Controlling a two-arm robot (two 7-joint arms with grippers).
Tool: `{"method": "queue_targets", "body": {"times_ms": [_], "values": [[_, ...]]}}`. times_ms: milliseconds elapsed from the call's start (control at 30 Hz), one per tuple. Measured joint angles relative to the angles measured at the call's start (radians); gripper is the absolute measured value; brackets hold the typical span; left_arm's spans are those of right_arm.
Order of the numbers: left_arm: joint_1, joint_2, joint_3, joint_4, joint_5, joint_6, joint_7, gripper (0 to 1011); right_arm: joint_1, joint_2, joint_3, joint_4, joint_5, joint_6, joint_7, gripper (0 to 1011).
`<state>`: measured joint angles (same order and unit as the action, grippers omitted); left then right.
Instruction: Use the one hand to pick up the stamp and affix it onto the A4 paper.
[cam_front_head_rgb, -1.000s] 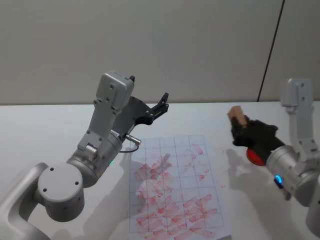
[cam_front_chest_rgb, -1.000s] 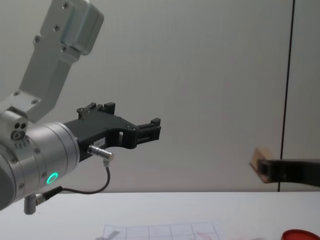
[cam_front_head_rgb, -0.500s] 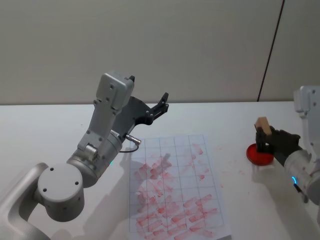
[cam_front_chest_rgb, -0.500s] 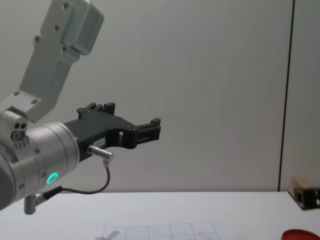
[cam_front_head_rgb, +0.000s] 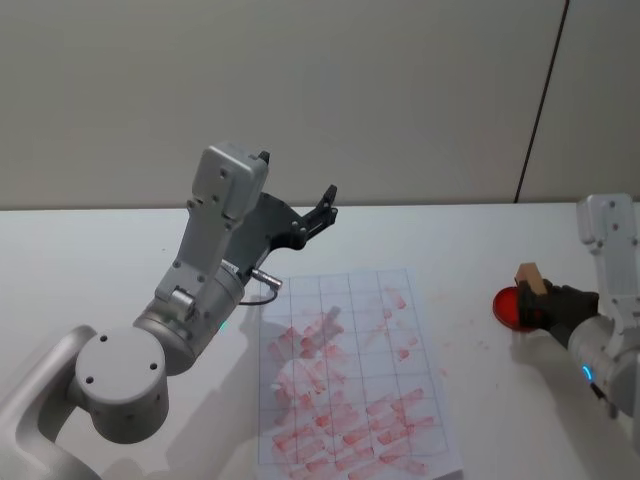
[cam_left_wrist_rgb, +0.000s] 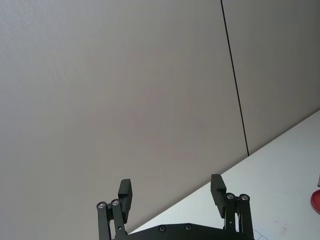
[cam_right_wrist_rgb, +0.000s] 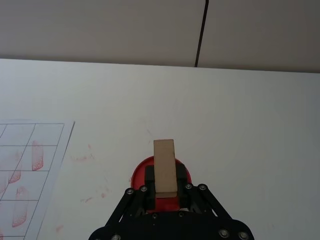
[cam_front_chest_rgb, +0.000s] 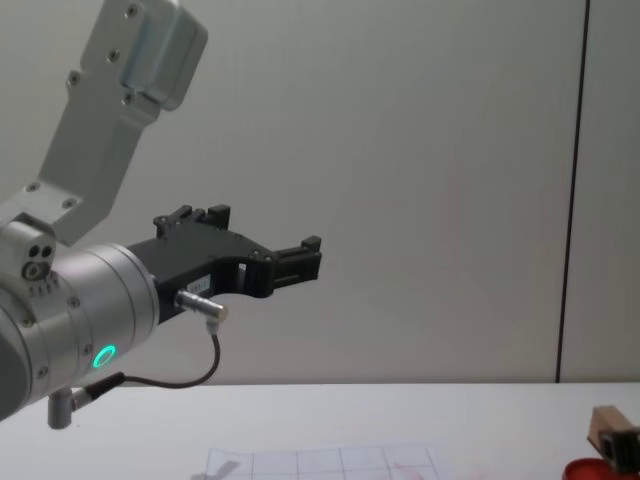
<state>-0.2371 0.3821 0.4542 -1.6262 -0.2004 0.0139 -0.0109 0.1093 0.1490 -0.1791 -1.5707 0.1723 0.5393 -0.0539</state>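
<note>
The worktop (cam_front_head_rgb: 90, 250) is a plain white surface, and everything in use is carried on it. The A4 paper (cam_front_head_rgb: 350, 370) is laid flat near the front edge, around the middle, with its faint grid and many pale red marks facing up, so that a pressing face can be brought straight down onto it.

The left gripper (cam_front_head_rgb: 318, 215) is held raised above the worktop beyond the far left corner of the paper, jaws released and empty; judged from its height and position, it is parked clear of the working area.

The right gripper (cam_front_head_rgb: 540, 305) is positioned near the right edge of the worktop, well apart from the paper, with its jaws clenched on the stamp (cam_front_head_rgb: 528, 280). The stamp is a small light tan wooden block, roughly rectangular, with plain flat faces. It is held upright, its lower end at the red ink pad (cam_front_head_rgb: 512, 307); whether they touch cannot be told. This placement is judged to serve setting the block down on the pad before it is let go
</note>
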Motion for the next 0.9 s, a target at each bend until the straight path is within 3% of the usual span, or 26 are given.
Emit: {"method": "queue_targets", "body": {"times_ms": [200, 533, 833, 900], "values": [[0.000, 0.000, 0.000, 0.000, 0.000, 0.000, 0.000, 1001, 0.008, -0.004, 0.000, 0.025, -0.005, 0.002, 0.012, 225], [0.000, 0.000, 0.000, 0.000, 0.000, 0.000, 0.000, 1001, 0.014, -0.010, -0.001, 0.043, -0.009, -0.018, 0.029, 528], [0.000, 0.000, 0.000, 0.000, 0.000, 0.000, 0.000, 1001, -0.006, 0.000, 0.009, 0.010, -0.004, -0.091, 0.042, 842], [0.000, 0.000, 0.000, 0.000, 0.000, 0.000, 0.000, 1001, -0.012, 0.004, 0.011, 0.001, -0.003, -0.106, 0.044, 869]]}}
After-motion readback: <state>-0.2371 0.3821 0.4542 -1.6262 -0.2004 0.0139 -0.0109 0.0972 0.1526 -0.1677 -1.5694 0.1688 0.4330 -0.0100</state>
